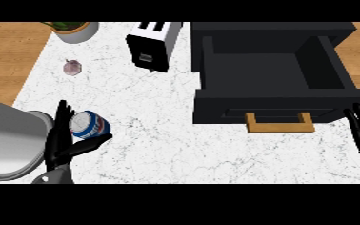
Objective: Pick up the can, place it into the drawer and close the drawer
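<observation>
Head view is showing my left hand [65, 140] spreading wide around the can [88, 125], which is lying on its side just at its one o'clock, while the open drawer [274, 71] is waiting well off toward three o'clock.

One can [88, 124], one drawer [274, 71], one toaster [153, 45] — one potted plant [74, 29], one onion [73, 67].

The left hand [62, 142] holds its fingers [63, 117] straight with thumb spread; the right hand [352, 124] shows only at the edge.
</observation>
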You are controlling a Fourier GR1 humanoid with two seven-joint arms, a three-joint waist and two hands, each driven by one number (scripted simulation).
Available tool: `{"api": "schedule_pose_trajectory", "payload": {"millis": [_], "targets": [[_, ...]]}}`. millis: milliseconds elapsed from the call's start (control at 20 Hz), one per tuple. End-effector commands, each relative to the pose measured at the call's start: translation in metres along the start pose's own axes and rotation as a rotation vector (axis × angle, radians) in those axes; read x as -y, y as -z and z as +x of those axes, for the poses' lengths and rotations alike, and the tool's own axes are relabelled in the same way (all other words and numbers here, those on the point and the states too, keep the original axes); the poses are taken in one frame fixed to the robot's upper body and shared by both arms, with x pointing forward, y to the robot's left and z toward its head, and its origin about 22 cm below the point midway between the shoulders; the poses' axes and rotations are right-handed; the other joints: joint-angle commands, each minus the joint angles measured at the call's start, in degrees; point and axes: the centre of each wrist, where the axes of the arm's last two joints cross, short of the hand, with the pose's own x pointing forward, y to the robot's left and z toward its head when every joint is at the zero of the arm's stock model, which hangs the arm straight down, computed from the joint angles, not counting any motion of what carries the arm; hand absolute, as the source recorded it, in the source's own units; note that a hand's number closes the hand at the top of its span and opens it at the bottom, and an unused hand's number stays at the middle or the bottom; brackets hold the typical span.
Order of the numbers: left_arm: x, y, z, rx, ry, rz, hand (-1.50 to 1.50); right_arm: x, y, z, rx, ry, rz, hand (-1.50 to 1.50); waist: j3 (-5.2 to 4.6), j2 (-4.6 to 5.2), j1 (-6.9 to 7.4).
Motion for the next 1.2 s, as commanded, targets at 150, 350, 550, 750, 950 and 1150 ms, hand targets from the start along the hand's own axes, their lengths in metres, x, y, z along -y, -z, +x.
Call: {"api": "schedule_pose_trajectory", "payload": {"millis": [150,350,550,750,950,1150], "targets": [[0.014,0.02,-0.004,-0.023,-0.02,-0.015,-1.5,-0.011,0.0,0.0,0.004,0.008,-0.002,-1.5,0.0,0.04,-0.08],[0.019,0.032,0.006,0.015,-0.006,-0.045,-1.5,-0.003,-0.003,0.005,0.0,0.009,-0.001,-1.5,0.0,0.02,-0.1],[0.03,0.025,-0.004,0.038,-0.037,-0.06,-1.5,-0.008,-0.005,-0.005,0.001,0.023,-0.007,-1.5,0.0,0.03,-0.1],[0.032,0.029,0.01,0.035,-0.049,-0.079,1.5,0.018,-0.014,0.009,0.028,0.021,-0.01,-1.5,0.01,-0.03,-0.12],[0.042,0.021,0.018,0.044,-0.107,-0.126,1.5,0.006,-0.011,0.02,-0.003,0.019,-0.02,-1.5,0.02,-0.1,0.15],[0.051,0.018,0.034,0.079,-0.119,-0.132,1.5,0.024,-0.014,0.002,0.008,0.035,-0.02,-1.5,0.04,-0.1,0.17]]}}
